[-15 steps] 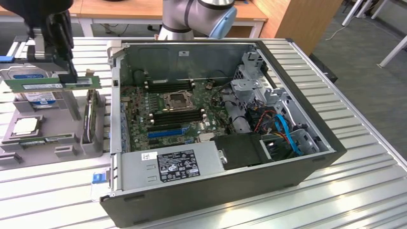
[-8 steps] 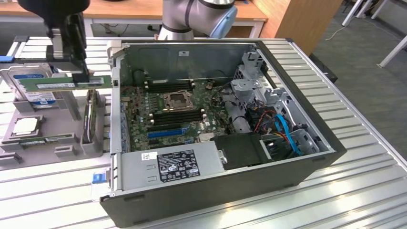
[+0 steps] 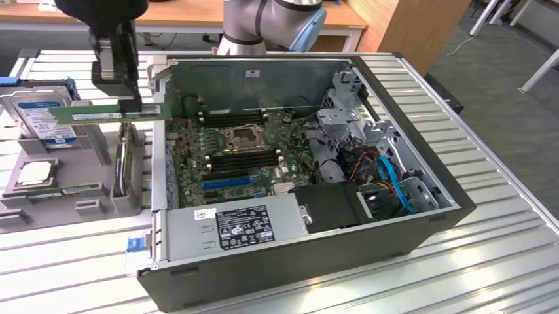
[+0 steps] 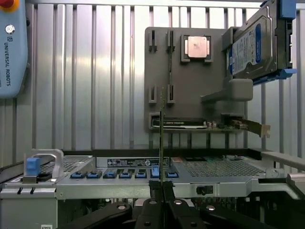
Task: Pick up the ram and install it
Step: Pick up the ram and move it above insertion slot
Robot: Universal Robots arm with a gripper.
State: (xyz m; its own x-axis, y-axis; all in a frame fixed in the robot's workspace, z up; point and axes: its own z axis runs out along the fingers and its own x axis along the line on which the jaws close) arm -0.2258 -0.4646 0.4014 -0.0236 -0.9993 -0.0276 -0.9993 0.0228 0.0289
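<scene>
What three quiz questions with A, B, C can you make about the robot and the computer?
1. Where is the ram?
A. in a motherboard slot
B. up in the air beside the case
C. on the floor

2. What colour is the ram?
A. green
B. red
C. yellow

3. What is the gripper doing?
A. wide open
B. shut on the ram
C. shut on nothing

Answers:
1 B, it hangs off the gripper, outside the case.
2 A, its board is green.
3 B, the fingers pinch the ram.
</scene>
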